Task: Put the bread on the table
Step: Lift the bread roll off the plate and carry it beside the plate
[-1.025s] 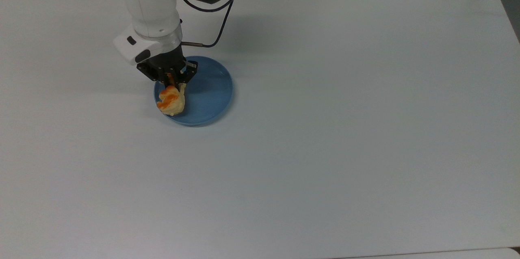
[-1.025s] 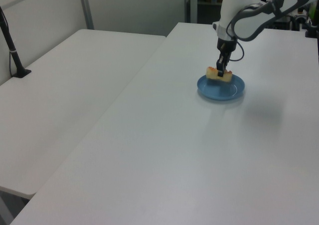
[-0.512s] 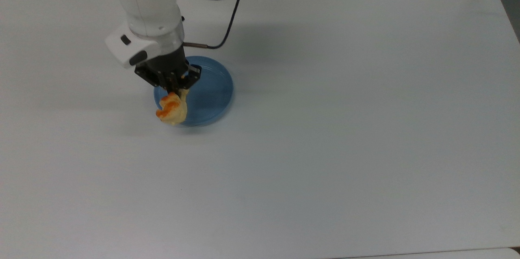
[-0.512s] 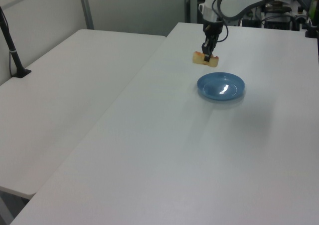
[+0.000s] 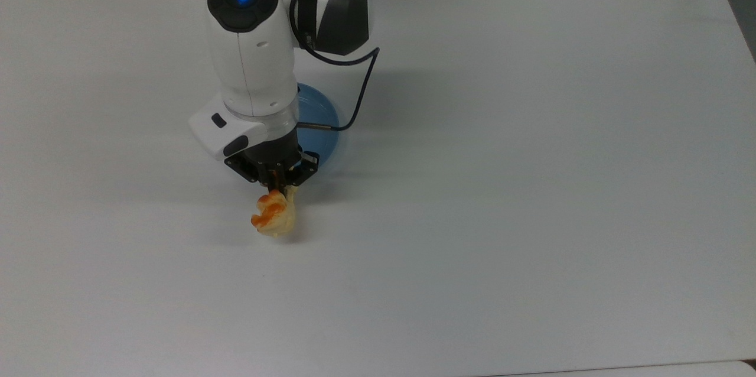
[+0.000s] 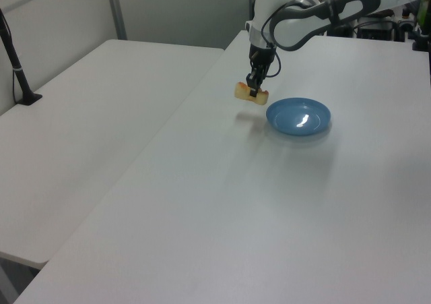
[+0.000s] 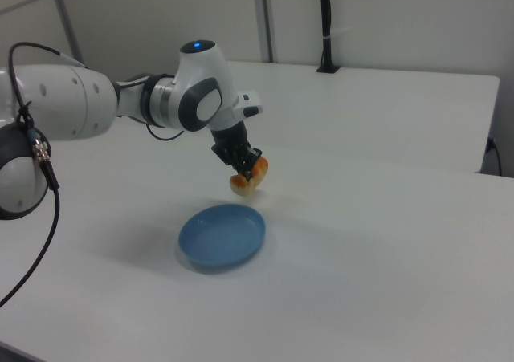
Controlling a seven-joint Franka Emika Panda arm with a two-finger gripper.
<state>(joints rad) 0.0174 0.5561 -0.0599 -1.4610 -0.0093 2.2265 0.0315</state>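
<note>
now pincer (image 6: 254,90) clamped on bread (image 6: 243,93), held above table (image 6: 222,203) beside blue plate (image 6: 298,116)

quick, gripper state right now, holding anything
Gripper: shut on the bread, held in the air above the table, off to the side of the blue plate.

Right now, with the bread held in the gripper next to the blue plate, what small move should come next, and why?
Probably lower straight down. The gripper is shut on the bread, which hangs in the air past the blue plate's rim, with its shadow on bare table below. Opening from this height could let it roll, so I would descend until it nearly touches, then release.
</note>
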